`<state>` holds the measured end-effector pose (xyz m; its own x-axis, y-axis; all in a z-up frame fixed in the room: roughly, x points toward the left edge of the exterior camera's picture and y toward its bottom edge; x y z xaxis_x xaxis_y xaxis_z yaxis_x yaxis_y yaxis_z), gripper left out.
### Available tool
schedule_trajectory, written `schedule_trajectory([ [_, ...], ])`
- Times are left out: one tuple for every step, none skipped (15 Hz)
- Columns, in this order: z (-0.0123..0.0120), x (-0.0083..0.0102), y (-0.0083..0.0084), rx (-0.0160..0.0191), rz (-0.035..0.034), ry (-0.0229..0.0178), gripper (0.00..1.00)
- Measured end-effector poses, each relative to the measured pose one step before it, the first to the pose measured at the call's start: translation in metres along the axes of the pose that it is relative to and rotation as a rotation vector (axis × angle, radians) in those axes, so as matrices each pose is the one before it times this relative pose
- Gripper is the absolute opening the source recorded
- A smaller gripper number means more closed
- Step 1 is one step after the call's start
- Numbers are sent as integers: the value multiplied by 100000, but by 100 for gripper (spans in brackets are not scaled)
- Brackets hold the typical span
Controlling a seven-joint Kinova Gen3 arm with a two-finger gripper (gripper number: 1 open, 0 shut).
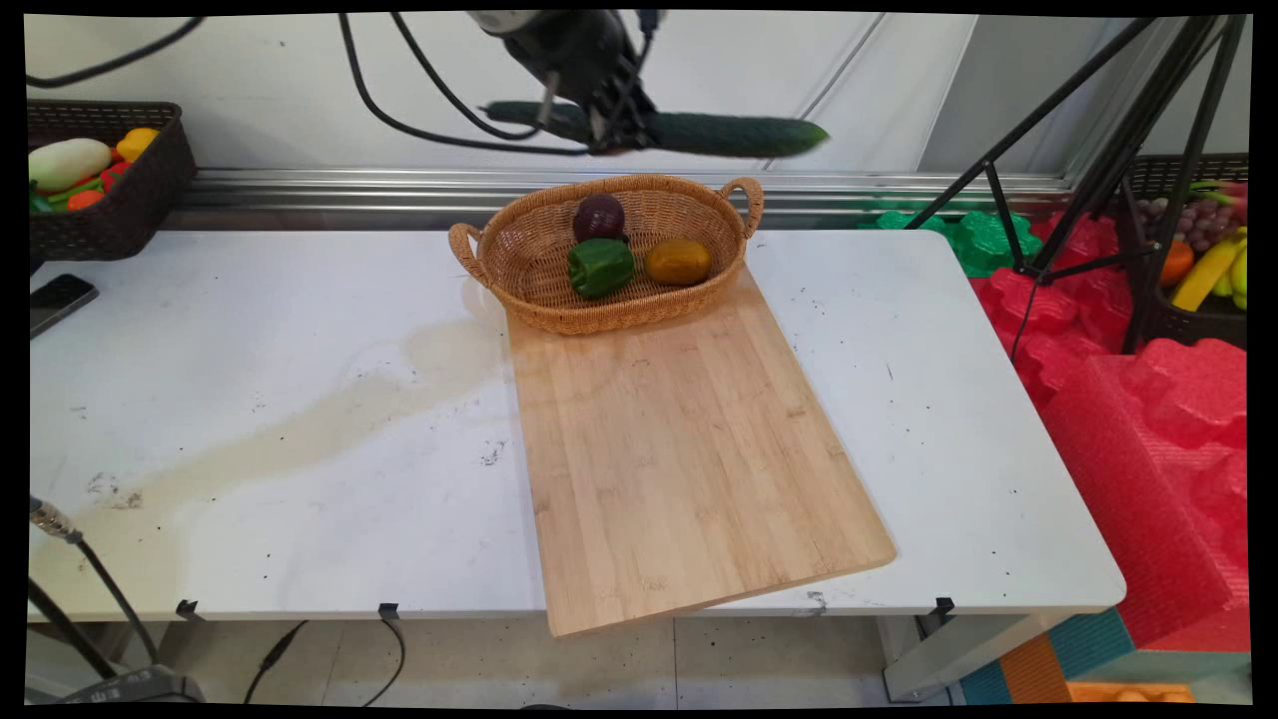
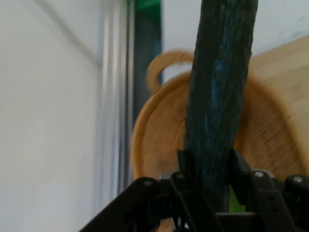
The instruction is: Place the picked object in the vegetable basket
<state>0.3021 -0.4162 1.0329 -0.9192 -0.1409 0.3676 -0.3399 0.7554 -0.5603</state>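
White tabletop (image 1: 250,449): oval wicker basket (image 1: 539,300) at far edge holds purple onion (image 1: 598,216), green pepper (image 1: 600,266), yellow-brown fruit (image 1: 677,262). Raised above it, black two-finger gripper (image 1: 611,140) clamps long dark-green cucumber (image 1: 739,135) horizontally.

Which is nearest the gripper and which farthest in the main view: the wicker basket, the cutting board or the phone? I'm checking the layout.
1. Wicker basket, right below the gripper, which holds a cucumber.
2. Cutting board, nearer the camera, beyond the basket.
3. Phone, at the table's far left edge.
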Motion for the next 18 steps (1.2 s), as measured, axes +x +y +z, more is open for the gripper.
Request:
schedule_trajectory([
  [126, -750, -560, 1747, -1533, -2108, 0],
  [187, -484, -344, 967, -962, -1355, 0],
  [405, -675, -459, 1190, -1352, -1985, 0],
  [640, -725, -459, 1013, -1598, -2174, 0],
  [797, -639, -383, 849, -1494, -2142, 0],
  [731, -506, -271, 607, -1548, -1722, 0],
  [916, -547, -232, 535, -2238, -1907, 0],
  [1018, -483, -141, 314, -2265, -1908, 0],
  [874, -354, -65, 110, -1649, -1597, 0],
  [1043, -354, -28, -47, -1552, -1781, 0],
  [1086, -290, 38, -306, -992, -1698, 0],
  [918, -208, 70, -405, -602, -1372, 0],
  [603, -112, 77, -367, -269, -834, 0],
  [895, -129, 132, -594, -373, -1162, 0],
  [574, -56, 99, -396, -207, -654, 0],
  [815, -42, 162, -614, -296, -886, 0],
  [926, 14, 208, -770, -320, -858, 0],
  [834, 31, 204, -635, -355, -687, 0],
])
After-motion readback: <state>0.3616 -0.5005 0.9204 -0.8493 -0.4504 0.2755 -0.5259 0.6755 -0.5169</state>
